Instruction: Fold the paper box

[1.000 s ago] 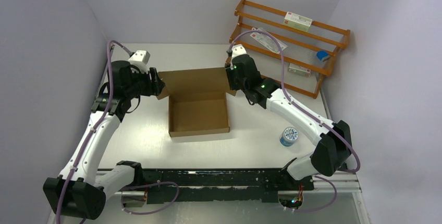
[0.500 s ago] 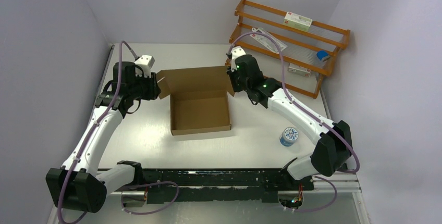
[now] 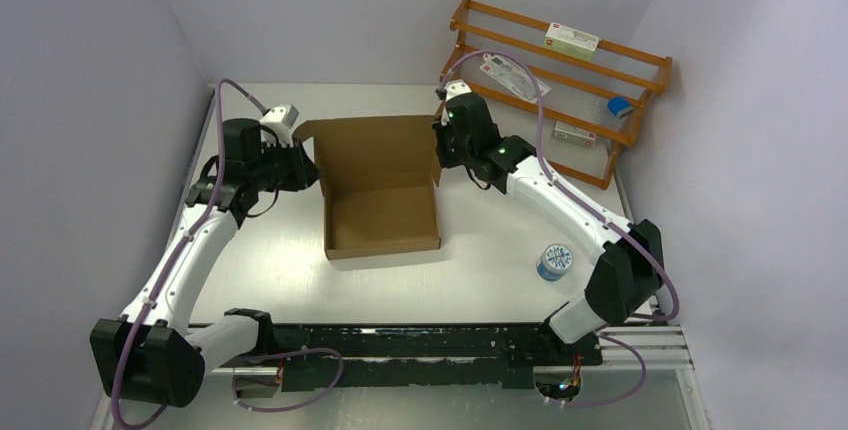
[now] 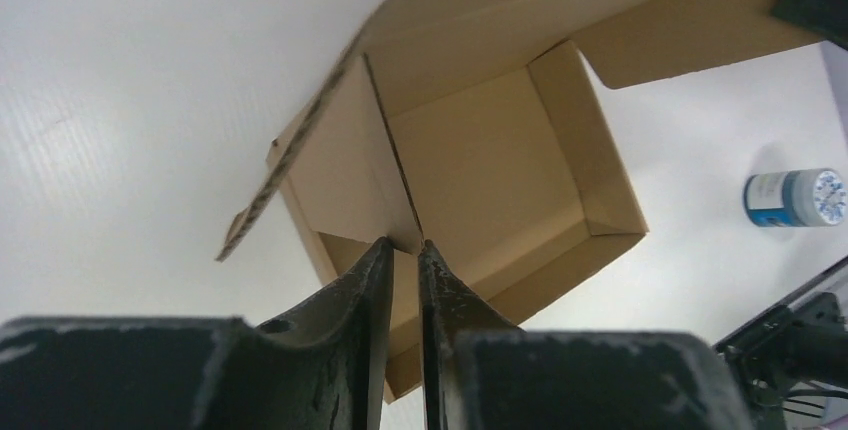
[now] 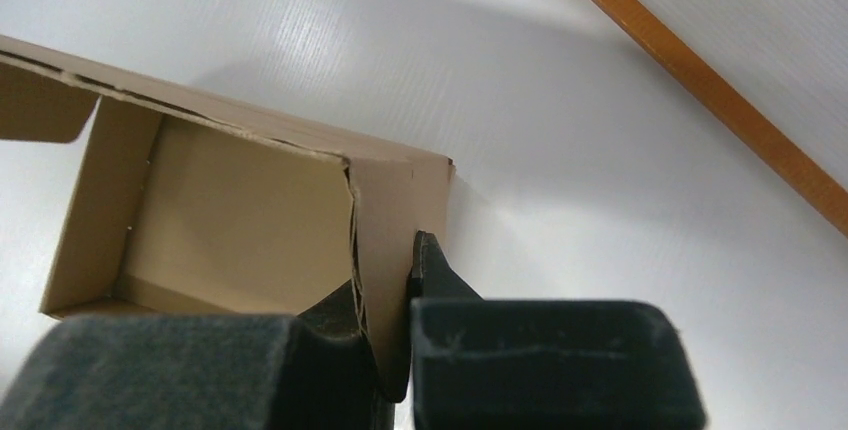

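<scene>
The brown paper box (image 3: 381,218) sits mid-table as an open tray, its lid panel (image 3: 372,148) tilted up at the far side. My left gripper (image 3: 308,165) is at the lid's left edge. In the left wrist view it (image 4: 402,246) is nearly shut at the corner of the left side flap (image 4: 340,170). My right gripper (image 3: 440,150) is at the lid's right edge. In the right wrist view it (image 5: 385,285) is shut on the rounded right side flap (image 5: 395,210), one finger on each face.
A small round blue-and-white tin (image 3: 554,261) stands right of the box, and shows in the left wrist view (image 4: 795,197). An orange wooden rack (image 3: 560,85) with white cartons leans at the back right. Walls close in on the left, back and right.
Both grippers have closed further at the edges of the lid panel, which was already raised. The tray has hardly moved.
</scene>
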`<state>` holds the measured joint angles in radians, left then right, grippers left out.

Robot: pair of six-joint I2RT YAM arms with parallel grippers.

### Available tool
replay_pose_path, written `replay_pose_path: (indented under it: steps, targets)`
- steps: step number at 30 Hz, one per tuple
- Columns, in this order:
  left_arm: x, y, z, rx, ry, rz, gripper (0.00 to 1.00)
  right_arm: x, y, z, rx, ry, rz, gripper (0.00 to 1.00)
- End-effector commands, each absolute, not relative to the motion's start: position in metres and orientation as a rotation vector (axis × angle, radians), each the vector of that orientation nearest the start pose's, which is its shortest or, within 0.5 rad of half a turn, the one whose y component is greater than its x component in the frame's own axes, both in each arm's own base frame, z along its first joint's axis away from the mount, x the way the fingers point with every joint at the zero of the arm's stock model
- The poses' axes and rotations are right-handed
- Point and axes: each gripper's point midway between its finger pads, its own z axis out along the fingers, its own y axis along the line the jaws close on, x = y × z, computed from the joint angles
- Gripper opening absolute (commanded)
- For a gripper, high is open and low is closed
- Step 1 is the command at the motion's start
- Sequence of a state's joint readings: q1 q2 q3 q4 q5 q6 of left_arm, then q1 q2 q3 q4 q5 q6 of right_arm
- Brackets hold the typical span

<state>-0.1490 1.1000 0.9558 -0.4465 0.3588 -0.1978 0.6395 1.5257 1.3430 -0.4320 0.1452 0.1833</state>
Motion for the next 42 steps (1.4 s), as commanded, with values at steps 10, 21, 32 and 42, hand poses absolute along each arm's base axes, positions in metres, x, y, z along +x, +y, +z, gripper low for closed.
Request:
replay_pose_path:
  steps: [10,21,32,42]
  targets:
    - [0.305,-0.152,0.214,0.109,2.138,-0.821,0.21,0.363,0.274,0.233,-0.143,2.217,0.518,0.00]
    - [0.305,-0.143,0.190,0.093,2.191,-0.733,0.23,0.361,0.271,0.217,-0.078,2.213,0.529,0.00]
    - [0.336,-0.095,0.230,0.183,2.081,-0.328,0.55,0.374,0.240,0.243,-0.512,2.033,0.224,0.00]
    - [0.416,-0.096,0.217,0.220,2.022,-0.351,0.67,0.368,0.230,0.232,-0.731,2.054,0.172,0.00]
